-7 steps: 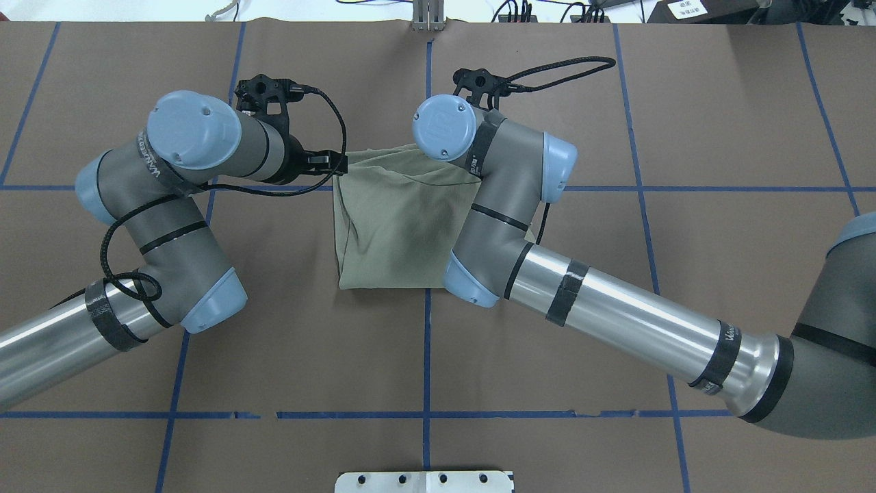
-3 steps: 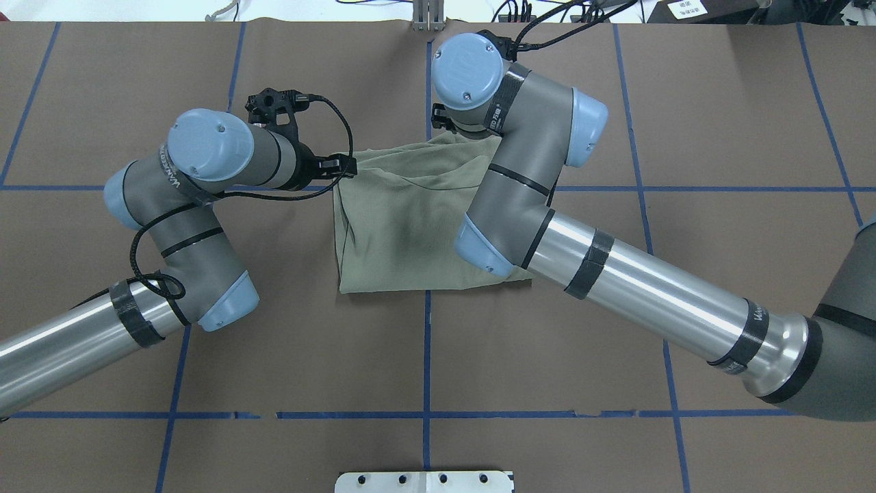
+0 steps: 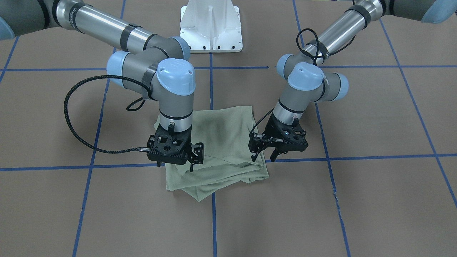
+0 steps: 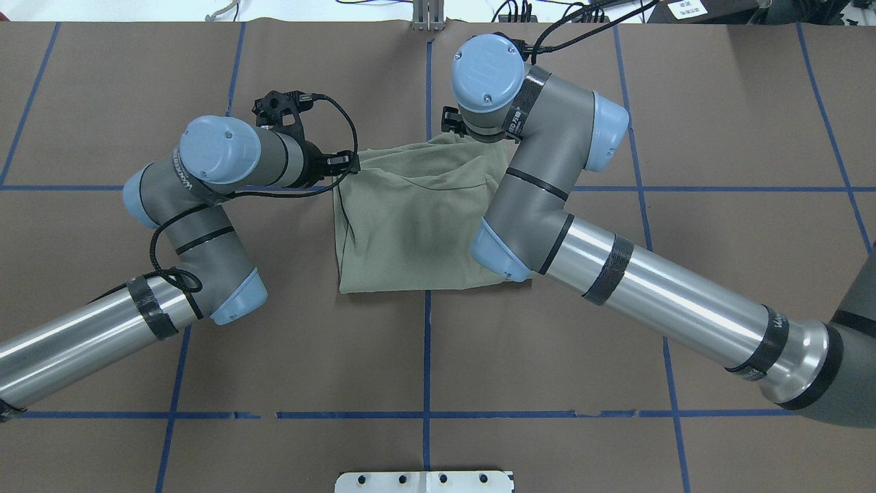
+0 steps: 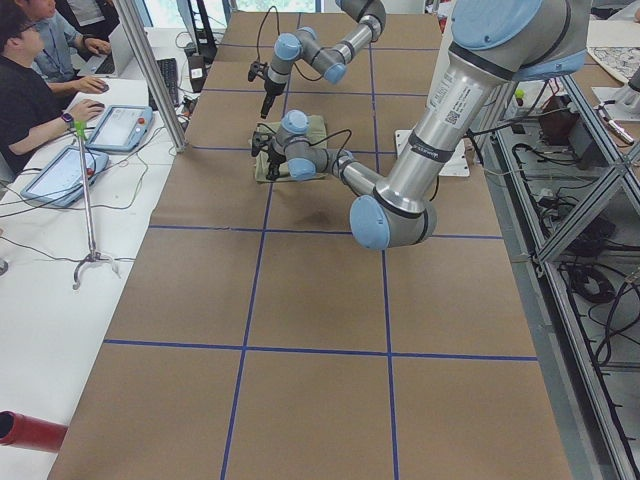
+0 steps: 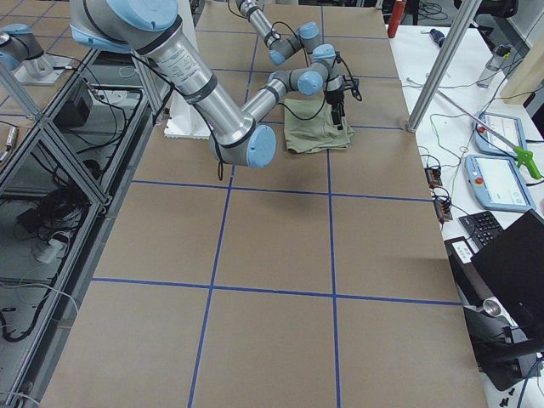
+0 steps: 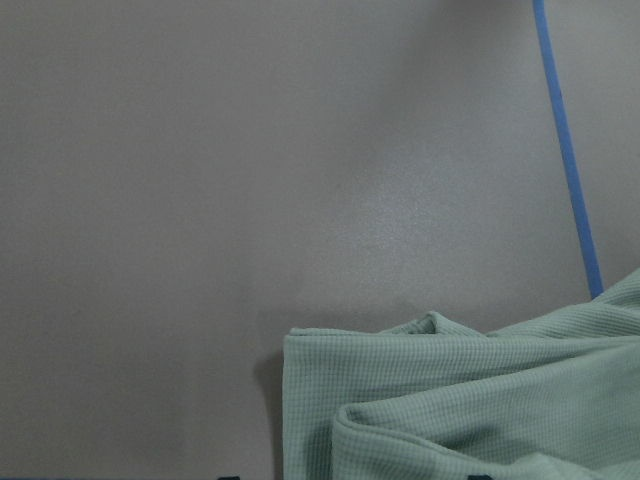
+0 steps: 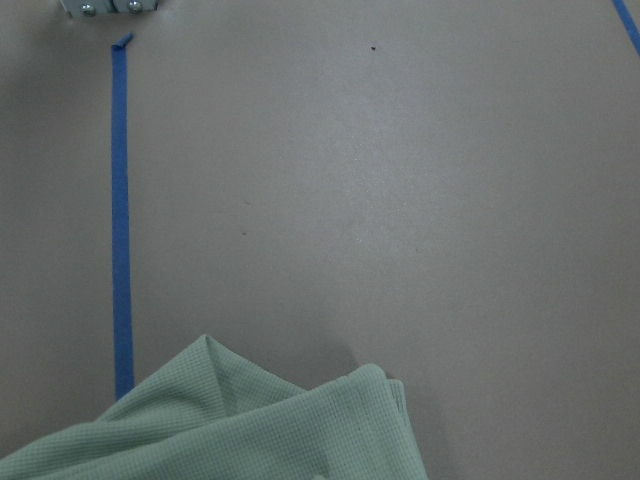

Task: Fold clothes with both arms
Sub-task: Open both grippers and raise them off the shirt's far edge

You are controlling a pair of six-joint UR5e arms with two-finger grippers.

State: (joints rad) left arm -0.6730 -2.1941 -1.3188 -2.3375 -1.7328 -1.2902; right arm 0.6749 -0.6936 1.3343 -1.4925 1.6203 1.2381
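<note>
— Overhead exterior gives us the shirt folded into a rough square at the middle of the table, flat along its near edge, bunched in loose layers along the far one.

— We agree. At that far edge the left gripper stands with its fingers apart, a clear gap between them, one tip right at the shirt's corner. The right gripper hangs over the other far corner, turned side-on to us; we cannot tell whether it is parted or pinching.

— What worries us from here?

— We judge the far layers the weak spot. If either gripper closes on only the top ply, or on one ply more than its partner takes, the next fold would come up skewed and the square would slide open.

— And what can't we make out?

— The right arm covers the shirt's right side from above. Both wrist views show only a cloth corner at the bottom edge and no fingertips worth reading. Neckline, label and sleeves are tucked out of sight, and in the side views both grippers are too small to judge.
</note>
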